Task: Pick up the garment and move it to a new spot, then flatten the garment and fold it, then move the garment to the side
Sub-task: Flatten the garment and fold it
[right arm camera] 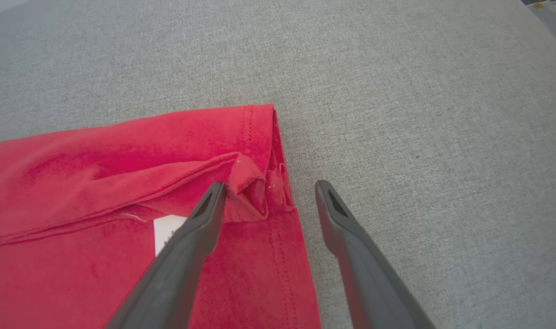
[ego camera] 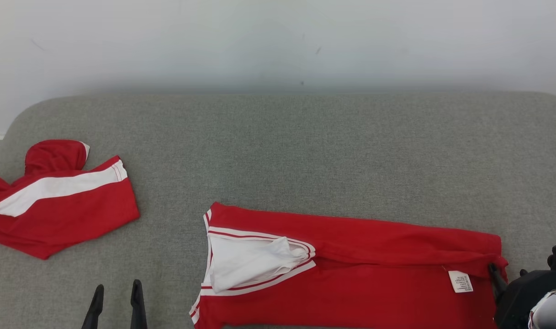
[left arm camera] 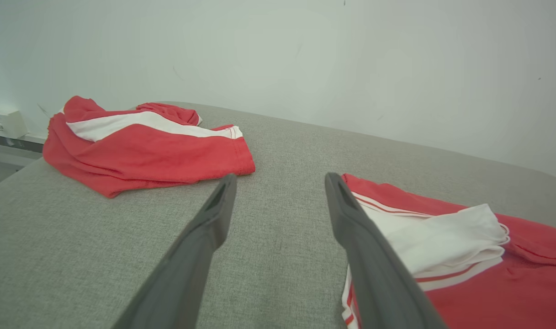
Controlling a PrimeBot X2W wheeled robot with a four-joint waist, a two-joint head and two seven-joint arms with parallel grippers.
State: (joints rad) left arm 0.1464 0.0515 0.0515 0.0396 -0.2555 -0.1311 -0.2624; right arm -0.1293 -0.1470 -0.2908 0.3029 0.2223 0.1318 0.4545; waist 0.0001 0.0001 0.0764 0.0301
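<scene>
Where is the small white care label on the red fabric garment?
Head view, lower right: the small white care label lies on the red fabric garment near its right hem, just left of the open right gripper.

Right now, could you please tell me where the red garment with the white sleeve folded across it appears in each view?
Head view: garment, bottom centre to right.
Left wrist view: garment, lower right corner.
Right wrist view: garment, left half, hem corner near centre.
Shared landmark: the grey cushion beneath it.
</scene>
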